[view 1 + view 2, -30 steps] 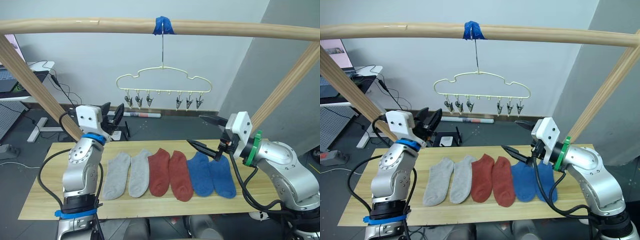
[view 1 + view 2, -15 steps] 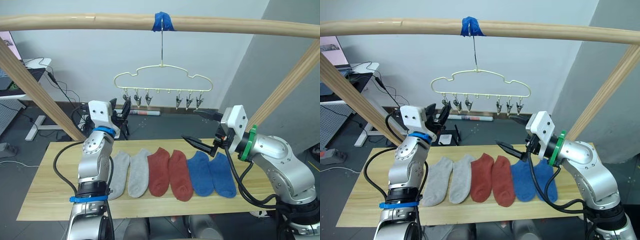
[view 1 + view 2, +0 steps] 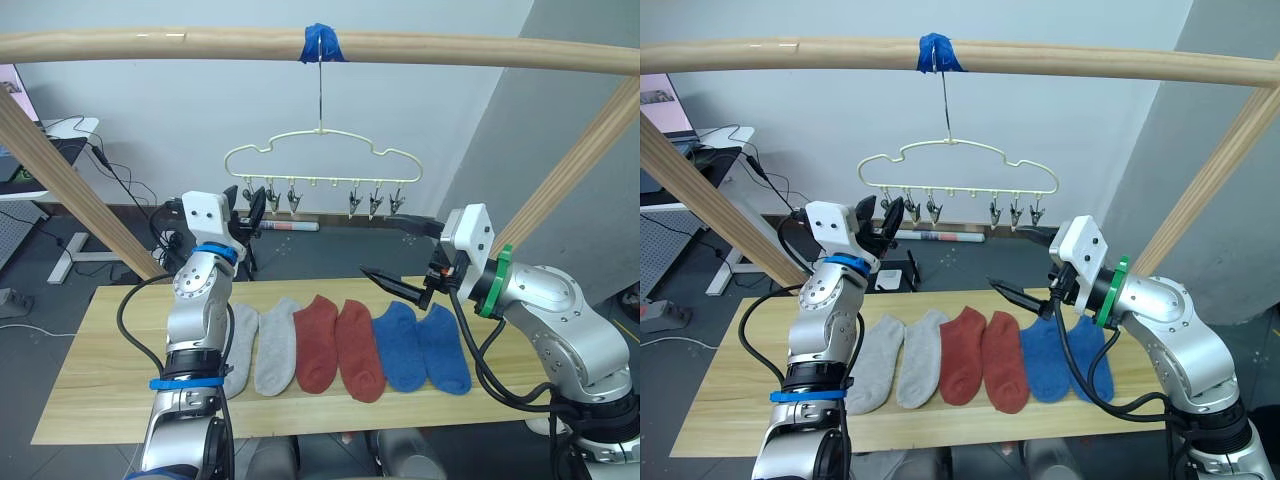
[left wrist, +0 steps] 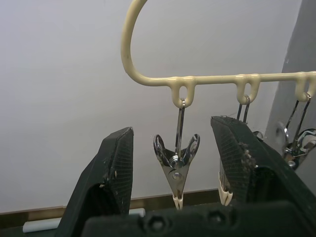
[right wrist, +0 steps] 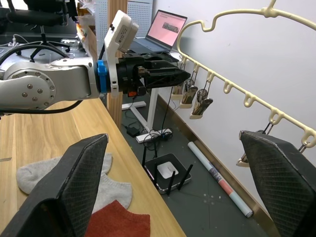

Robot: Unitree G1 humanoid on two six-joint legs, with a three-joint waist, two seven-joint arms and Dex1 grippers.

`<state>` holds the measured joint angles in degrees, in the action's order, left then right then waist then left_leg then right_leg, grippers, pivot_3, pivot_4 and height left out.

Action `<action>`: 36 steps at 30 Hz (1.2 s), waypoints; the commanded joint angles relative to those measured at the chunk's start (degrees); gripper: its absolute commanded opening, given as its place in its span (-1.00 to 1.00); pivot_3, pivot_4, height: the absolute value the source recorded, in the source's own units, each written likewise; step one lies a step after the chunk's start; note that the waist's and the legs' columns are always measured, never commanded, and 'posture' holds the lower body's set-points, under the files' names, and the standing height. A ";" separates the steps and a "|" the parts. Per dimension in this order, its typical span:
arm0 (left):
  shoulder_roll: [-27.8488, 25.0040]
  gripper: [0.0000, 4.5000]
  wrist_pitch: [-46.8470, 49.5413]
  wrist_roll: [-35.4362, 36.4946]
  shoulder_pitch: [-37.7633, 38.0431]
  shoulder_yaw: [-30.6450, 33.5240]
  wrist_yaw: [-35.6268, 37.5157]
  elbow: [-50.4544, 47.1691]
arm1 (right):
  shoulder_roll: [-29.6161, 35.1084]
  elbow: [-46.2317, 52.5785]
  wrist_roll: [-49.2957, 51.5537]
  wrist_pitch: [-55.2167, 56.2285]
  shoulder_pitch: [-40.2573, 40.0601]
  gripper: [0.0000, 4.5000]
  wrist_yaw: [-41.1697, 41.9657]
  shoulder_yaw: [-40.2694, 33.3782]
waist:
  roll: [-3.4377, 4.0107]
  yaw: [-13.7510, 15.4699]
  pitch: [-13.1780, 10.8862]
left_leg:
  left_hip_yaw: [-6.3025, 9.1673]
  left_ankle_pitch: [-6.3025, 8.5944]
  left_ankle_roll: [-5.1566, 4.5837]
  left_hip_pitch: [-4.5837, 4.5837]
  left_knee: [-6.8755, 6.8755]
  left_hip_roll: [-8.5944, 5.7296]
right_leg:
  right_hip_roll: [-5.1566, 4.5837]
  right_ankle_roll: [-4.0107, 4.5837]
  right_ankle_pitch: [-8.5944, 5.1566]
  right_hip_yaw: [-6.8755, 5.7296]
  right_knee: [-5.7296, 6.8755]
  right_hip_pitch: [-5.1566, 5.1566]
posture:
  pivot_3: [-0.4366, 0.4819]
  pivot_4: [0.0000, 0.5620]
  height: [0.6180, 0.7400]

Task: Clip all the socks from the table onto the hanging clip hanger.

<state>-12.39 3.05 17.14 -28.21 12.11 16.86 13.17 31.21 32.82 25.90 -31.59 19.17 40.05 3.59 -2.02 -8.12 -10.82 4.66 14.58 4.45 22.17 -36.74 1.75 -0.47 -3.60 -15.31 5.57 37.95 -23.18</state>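
Left wrist view shows my open left gripper (image 4: 175, 163) around one clip (image 4: 177, 165) of the clip hanger (image 3: 320, 160) — my right gripper (image 3: 400, 255) is open above the socks (image 3: 340, 345), holding nothing.

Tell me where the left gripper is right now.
The left gripper is raised above the table's left half, at the clip hanger's left end, its open fingers on either side of the end clip.

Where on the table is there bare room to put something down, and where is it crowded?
The table has bare wood at its left end, beside the grey socks, a smaller patch at the right end past the blue socks, and a narrow strip along the front edge. The middle is crowded: six socks lie side by side, the red socks in the centre.
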 commanded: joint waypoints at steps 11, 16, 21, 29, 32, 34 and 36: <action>-0.26 -0.25 -2.09 -1.51 -2.68 -0.44 -0.14 0.59 | -0.61 0.58 0.48 0.94 0.94 1.00 -0.05 -0.02 | 0.00 -0.02 0.00 | 0.00 0.00 0.00 0.00 0.00 0.00 | 0.00 0.00 0.01 0.00 0.01 0.00 | -0.51 -0.40 0.83; -0.36 -0.81 -2.33 -2.40 -2.43 -0.26 -0.88 0.31 | -0.81 0.26 0.45 1.04 1.02 1.00 -0.04 -0.10 | 0.00 -0.01 0.00 | 0.01 0.00 0.00 0.00 -0.01 0.00 | 0.00 0.00 0.01 0.00 0.01 0.00 | -0.50 -0.41 0.83; -1.06 -1.00 -1.95 -2.39 -1.95 0.17 -1.14 -0.94 | -1.00 -0.28 -0.28 1.41 0.23 1.00 -0.23 0.21 | 0.00 -0.01 0.00 | 0.01 0.00 0.00 0.00 -0.01 0.00 | 0.00 0.00 0.01 0.00 0.03 0.00 | -0.48 -0.41 0.83; -3.06 -1.00 -0.27 -1.99 -0.49 -0.27 -0.27 -4.45 | 0.19 -10.40 -12.77 6.70 -8.95 1.00 -7.63 0.23 | 0.00 0.19 -0.01 | 0.00 0.00 0.00 0.03 -0.02 -0.01 | -0.01 0.02 0.02 0.00 0.01 0.00 | -0.44 -0.36 0.83; -3.60 -1.00 0.79 -1.76 0.40 -0.65 0.31 -6.12 | -0.35 -15.46 -16.92 8.43 -11.91 1.00 -10.90 0.10 | 0.11 0.17 -0.11 | -0.01 0.00 0.00 0.03 -0.02 -0.01 | -0.02 0.02 0.02 0.02 0.03 -0.02 | -0.43 -0.34 0.83; -3.87 -1.00 1.63 -1.53 0.89 -0.69 0.71 -7.18 | -0.96 -19.62 -19.52 9.80 -13.39 1.00 -13.23 0.22 | 0.12 0.17 -0.21 | -0.02 0.00 0.00 0.01 -0.03 -0.01 | -0.01 0.00 0.01 0.03 0.05 -0.02 | -0.42 -0.32 0.83; -4.23 -1.00 2.34 -1.42 1.28 -0.68 1.19 -8.01 | -2.25 -23.33 -20.47 10.70 -14.26 1.00 -14.96 -0.40 | 0.15 0.14 -0.24 | -0.01 0.00 0.00 0.00 -0.03 -0.01 | 0.00 -0.08 -0.03 0.02 0.08 -0.02 | -0.42 -0.31 0.83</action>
<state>-15.77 5.36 15.28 -26.97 11.53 17.43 8.17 29.62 10.41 6.43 -22.77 5.10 26.73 4.34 -1.88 -7.98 -11.06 4.64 14.58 4.44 22.16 -36.78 1.74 -0.47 -3.69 -15.35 5.61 38.04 -23.20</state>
